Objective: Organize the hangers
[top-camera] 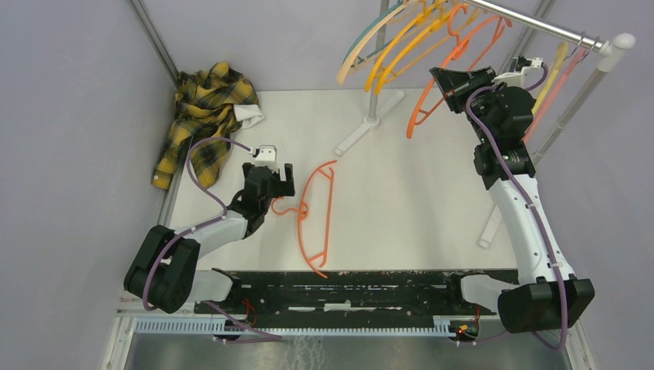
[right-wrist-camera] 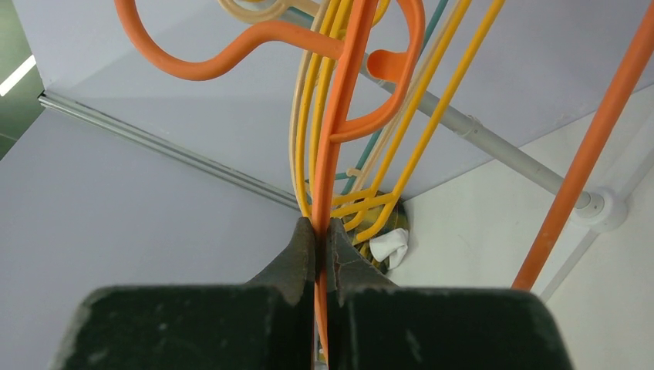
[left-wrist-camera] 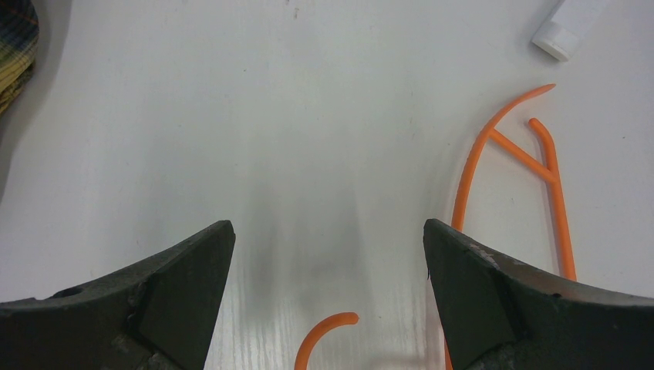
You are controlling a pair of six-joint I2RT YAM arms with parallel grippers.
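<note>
Overhead first: left gripper (top-camera: 284,179) spread open and holding nothing, low over the white tabletop (top-camera: 416,200). Thin orange plastic hanger with curved shoulders (top-camera: 318,216) flat on that top just to the gripper's right, small hook curling in close beside the fingers. At the far right, right gripper (top-camera: 438,79) raised off the table and pinched shut on a second orange plastic hanger (top-camera: 420,116), upper end up by the silver metal rail (top-camera: 540,27). Fan of peach, yellow and orange hangers (top-camera: 393,46) hooked over the rail to the left. Crumpled yellow-black plaid shirt (top-camera: 200,116) in the far left corner, plain grey walls around. Left wrist next: dark fingers (left-wrist-camera: 177,285) wide apart, bare white surface between them, orange hook tip low between the jaws and touching neither, shoulder of the same hanger running past the right-hand finger. Right wrist last: jaws closed tight on the thin orange bar, yellow and peach bars crowded just behind, grey wall and white pole beyond.
</note>
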